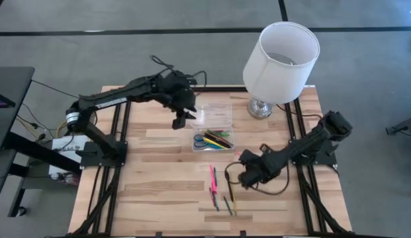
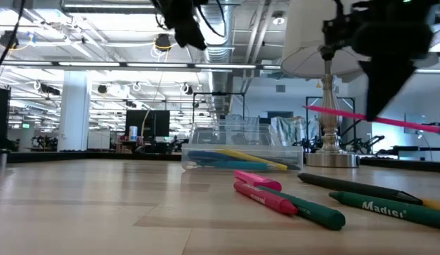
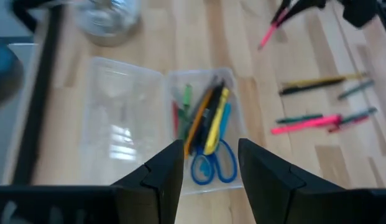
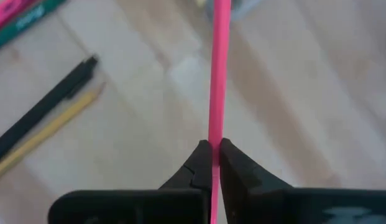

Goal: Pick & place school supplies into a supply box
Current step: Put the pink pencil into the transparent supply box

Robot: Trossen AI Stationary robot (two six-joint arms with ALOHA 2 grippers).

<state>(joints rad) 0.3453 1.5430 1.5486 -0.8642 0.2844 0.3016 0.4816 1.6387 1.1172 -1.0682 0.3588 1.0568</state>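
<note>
Looking down, the wooden bench (image 1: 165, 192) carries the box (image 1: 214, 130), with the spread left end effector (image 1: 181, 121) just beside it. Low view: a green marker (image 2: 390, 207) reads "Madisi" before a big open hall. Right wrist: the right end effector (image 4: 212, 163) pinches a pink pen (image 4: 218, 68) above the bench.

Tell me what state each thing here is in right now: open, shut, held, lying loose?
Supply box: lid open, partly filled with pens and blue scissors.
Left end effector: open, empty, above the box.
Right end effector: shut on a thin pink pen, lifted off the table.
Pink marker: lying loose on the table.
Black pen: lying loose.
Lamp: upright.
</note>
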